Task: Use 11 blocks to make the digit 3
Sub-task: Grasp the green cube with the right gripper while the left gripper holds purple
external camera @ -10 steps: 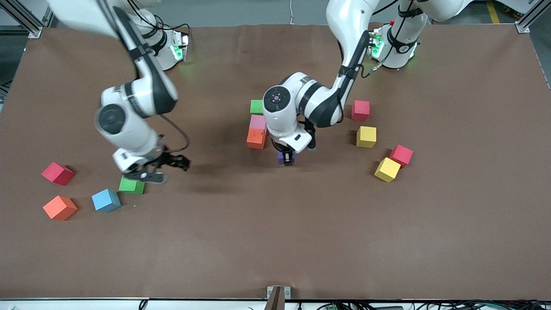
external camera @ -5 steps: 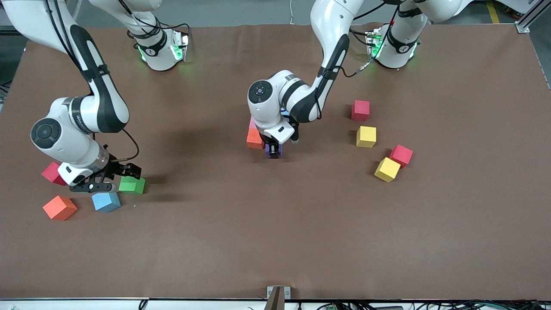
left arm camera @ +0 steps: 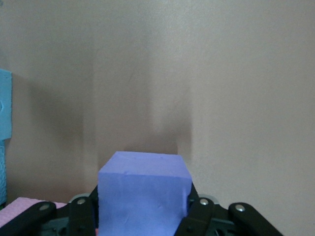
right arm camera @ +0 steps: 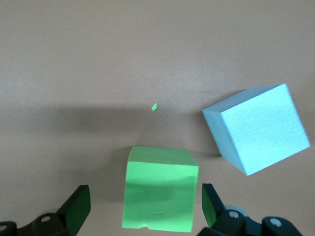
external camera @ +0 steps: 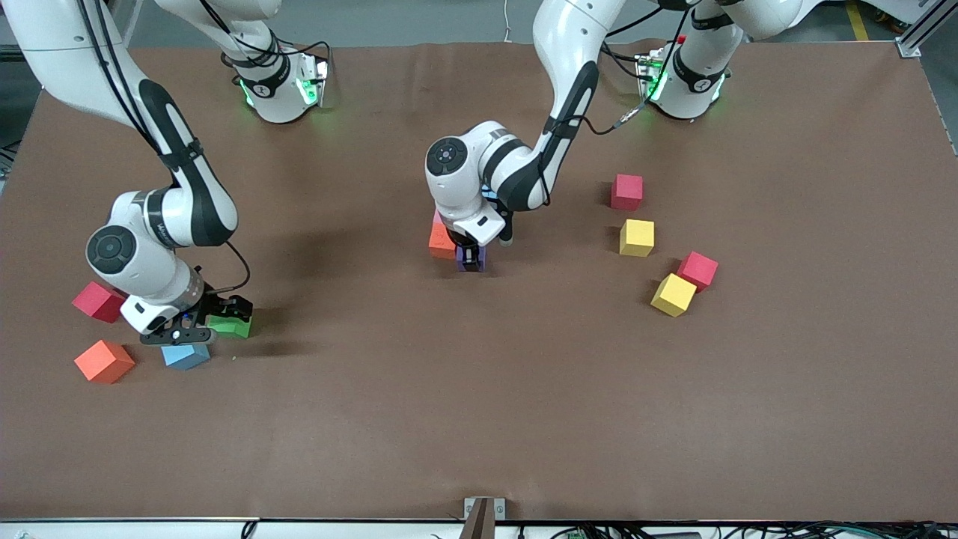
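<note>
My left gripper (external camera: 470, 260) is shut on the purple block (external camera: 471, 259), low over the table and close beside an orange block (external camera: 441, 243). In the left wrist view the purple block (left arm camera: 143, 194) sits between the fingers (left arm camera: 199, 219), with a pink block (left arm camera: 22, 209) and a blue block (left arm camera: 4, 105) at the edge. The arm hides most of that group in the front view. My right gripper (external camera: 213, 323) is open, low over a green block (external camera: 233, 327). In the right wrist view its fingers (right arm camera: 212, 202) stand on either side of the green block (right arm camera: 160, 194), apart from it.
Near the right gripper lie a blue block (external camera: 185, 356) (right arm camera: 256, 128), an orange block (external camera: 103, 361) and a red block (external camera: 96, 301). Toward the left arm's end lie a red block (external camera: 626, 192), a yellow block (external camera: 636, 237), another red block (external camera: 697, 269) and another yellow block (external camera: 673, 294).
My left gripper carried the purple block toward the orange block and lowered it beside it. My right arm swung toward its end of the table, then settled lower over the green block.
</note>
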Action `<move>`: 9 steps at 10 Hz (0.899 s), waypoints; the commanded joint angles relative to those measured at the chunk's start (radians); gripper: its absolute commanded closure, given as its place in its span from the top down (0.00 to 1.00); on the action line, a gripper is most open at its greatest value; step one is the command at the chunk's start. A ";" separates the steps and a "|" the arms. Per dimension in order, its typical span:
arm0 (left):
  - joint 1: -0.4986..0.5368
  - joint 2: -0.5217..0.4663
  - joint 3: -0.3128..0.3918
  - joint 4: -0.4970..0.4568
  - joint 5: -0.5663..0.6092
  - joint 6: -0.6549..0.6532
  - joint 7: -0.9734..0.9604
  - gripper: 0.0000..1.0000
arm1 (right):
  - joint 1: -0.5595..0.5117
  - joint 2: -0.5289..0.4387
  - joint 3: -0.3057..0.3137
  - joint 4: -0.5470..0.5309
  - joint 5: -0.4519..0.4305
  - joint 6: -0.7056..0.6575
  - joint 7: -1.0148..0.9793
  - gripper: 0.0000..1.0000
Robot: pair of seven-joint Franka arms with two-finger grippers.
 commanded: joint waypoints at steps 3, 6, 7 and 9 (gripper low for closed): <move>-0.022 0.004 0.002 0.006 0.008 0.005 -0.036 0.13 | -0.044 0.063 0.017 0.033 -0.040 0.051 -0.003 1.00; -0.022 0.004 -0.003 0.002 0.011 0.005 -0.030 0.15 | -0.053 0.100 0.017 0.032 -0.040 0.085 0.000 0.95; -0.022 0.002 -0.003 -0.002 0.011 0.005 -0.024 0.17 | -0.051 0.101 0.019 0.032 -0.038 0.077 0.009 0.61; -0.021 0.004 -0.003 -0.006 0.016 0.005 -0.019 0.43 | -0.042 0.100 0.019 0.029 -0.038 0.068 0.016 0.07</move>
